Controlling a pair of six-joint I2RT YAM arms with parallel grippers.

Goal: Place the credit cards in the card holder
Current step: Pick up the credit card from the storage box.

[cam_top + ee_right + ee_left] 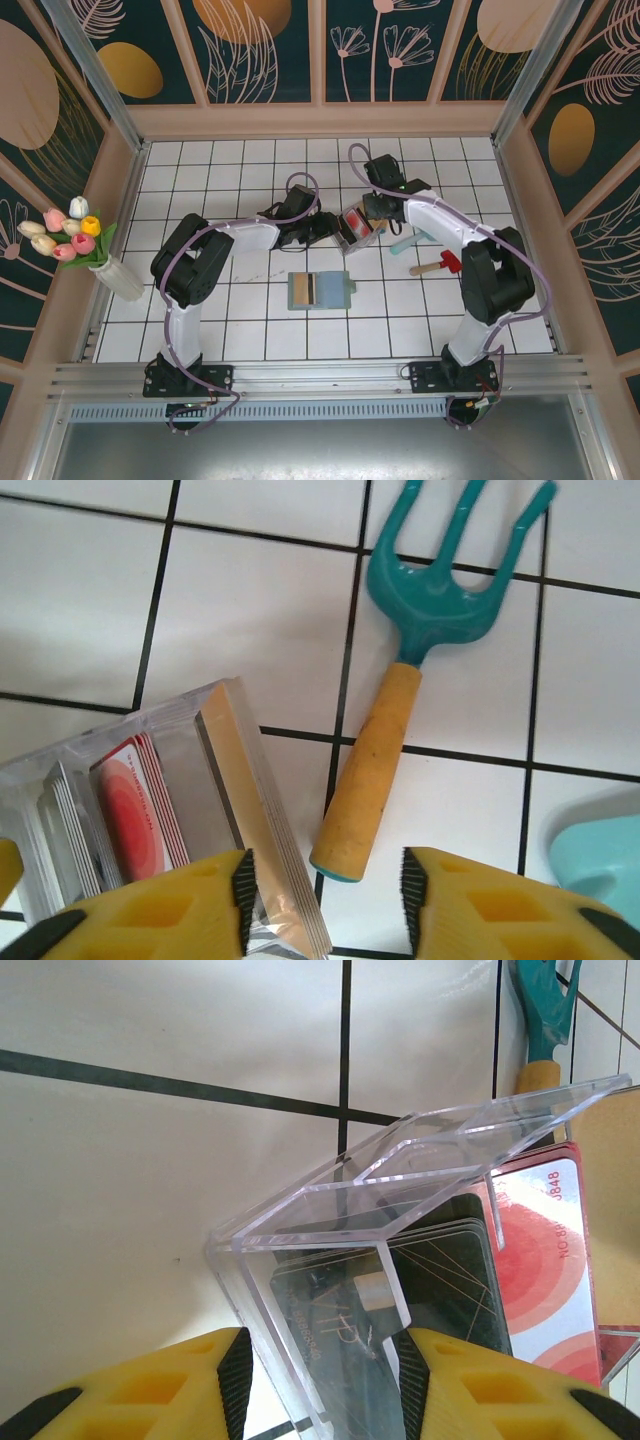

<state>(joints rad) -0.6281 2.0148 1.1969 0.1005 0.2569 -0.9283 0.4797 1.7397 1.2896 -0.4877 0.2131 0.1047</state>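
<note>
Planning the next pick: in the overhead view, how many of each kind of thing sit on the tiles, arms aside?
clear tray: 1
card holder: 1
teal garden fork: 1
teal-handled tool: 1
red-headed mallet: 1
vase of tulips: 1
Total: 6. The credit cards in the tray overlap too much to count.

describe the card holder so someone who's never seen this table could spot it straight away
On the white tiled table, look just nearer than its centre. The card holder lies flat and open there, a grey-green and pale blue rectangle. It is opaque, unlike the clear tray behind it, and has no handle, unlike the red mallet to its right.
</note>
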